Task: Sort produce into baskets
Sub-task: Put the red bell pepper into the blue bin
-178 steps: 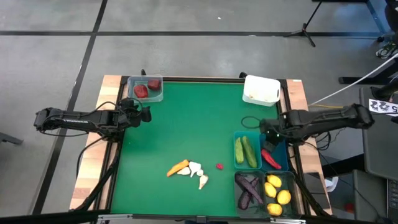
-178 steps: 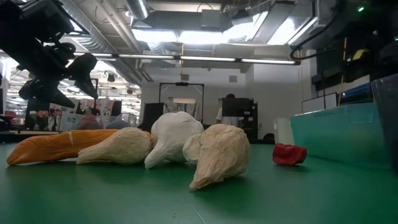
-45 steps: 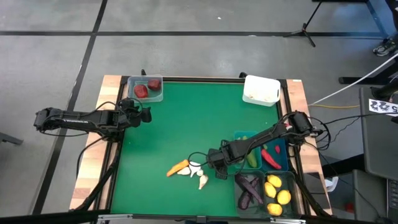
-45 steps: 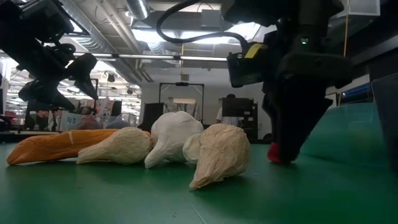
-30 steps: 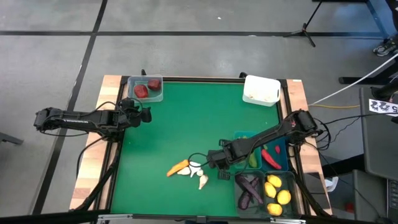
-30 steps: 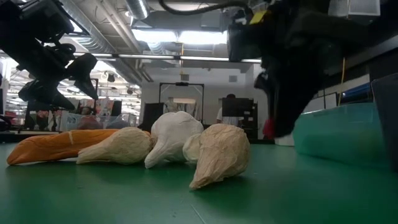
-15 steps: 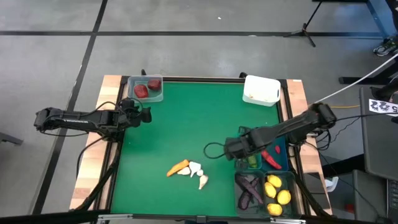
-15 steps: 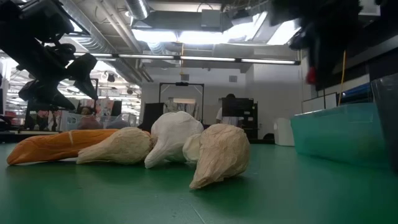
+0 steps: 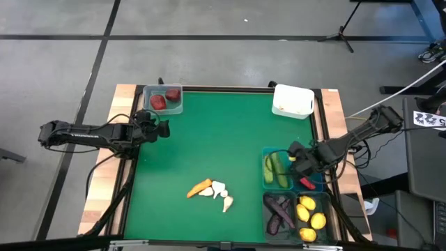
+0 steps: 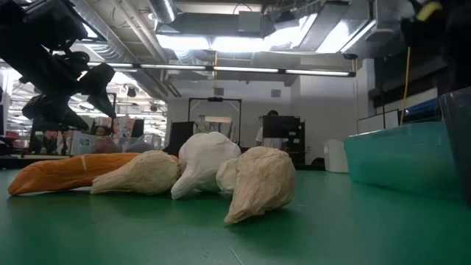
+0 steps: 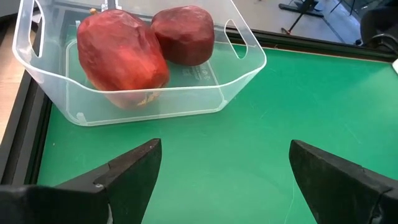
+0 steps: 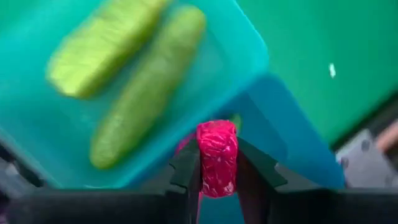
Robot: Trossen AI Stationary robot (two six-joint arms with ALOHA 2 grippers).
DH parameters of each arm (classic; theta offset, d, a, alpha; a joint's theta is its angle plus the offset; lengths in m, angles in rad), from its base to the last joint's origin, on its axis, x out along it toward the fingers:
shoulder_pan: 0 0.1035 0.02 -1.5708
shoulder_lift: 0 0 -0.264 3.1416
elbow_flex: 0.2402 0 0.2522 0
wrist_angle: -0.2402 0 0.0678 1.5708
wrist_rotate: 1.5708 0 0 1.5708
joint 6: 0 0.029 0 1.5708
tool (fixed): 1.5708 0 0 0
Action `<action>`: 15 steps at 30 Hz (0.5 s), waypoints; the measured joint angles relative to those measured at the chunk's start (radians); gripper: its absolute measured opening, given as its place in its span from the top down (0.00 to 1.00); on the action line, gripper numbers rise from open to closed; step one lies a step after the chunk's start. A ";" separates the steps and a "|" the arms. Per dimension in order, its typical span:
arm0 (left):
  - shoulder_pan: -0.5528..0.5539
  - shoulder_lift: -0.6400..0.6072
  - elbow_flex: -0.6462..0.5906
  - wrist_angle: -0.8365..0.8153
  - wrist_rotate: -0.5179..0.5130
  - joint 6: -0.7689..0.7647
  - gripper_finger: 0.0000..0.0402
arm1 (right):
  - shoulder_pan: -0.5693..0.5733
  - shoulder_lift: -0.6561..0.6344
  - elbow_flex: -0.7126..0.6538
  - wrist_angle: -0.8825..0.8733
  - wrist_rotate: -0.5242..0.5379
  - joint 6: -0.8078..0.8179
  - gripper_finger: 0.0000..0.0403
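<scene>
My right gripper (image 9: 298, 159) is shut on a small red pepper piece (image 12: 217, 157) above the two teal bins at the table's right. Under it, one teal bin (image 9: 275, 169) holds two green cucumbers (image 12: 124, 81); the other (image 9: 309, 180) holds a red pepper. My left gripper (image 9: 162, 128) is open and empty at the far left, just short of the clear bin (image 11: 149, 93) with two dark red round ones (image 11: 124, 53). An orange carrot (image 9: 200, 187) and several white garlic pieces (image 9: 221, 195) lie on the green mat at the front middle. My right gripper pinches the small red piece by its two sides (image 12: 205, 163) between its two fingers. The fingers point down from above. The piece is lifted clear, over the edge where the two teal bins meet.
A white bin (image 9: 293, 101) stands at the far right. Two dark bins at the front right hold purple eggplants (image 9: 279, 213) and yellow lemons (image 9: 311, 215). The middle of the green mat (image 9: 209, 139) is bare. In the low view the carrot (image 10: 66, 173) and garlic (image 10: 221, 177) lie close by.
My right gripper, shut on the small red piece, has risen and gone toward the table's right edge, from beside the garlic to above the teal bins. The piece is lifted clear of the mat where it lay.
</scene>
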 joint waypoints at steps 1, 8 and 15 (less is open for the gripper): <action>0.000 0.000 0.000 0.000 0.000 0.000 0.14 | 0.005 -0.015 -0.025 -0.003 -0.014 0.047 0.79; 0.000 0.000 0.000 0.000 0.000 0.000 0.14 | 0.025 -0.041 -0.146 0.015 -0.085 0.240 0.79; 0.000 0.000 0.000 0.000 0.000 0.000 0.14 | 0.022 -0.041 -0.245 0.123 -0.112 0.283 0.79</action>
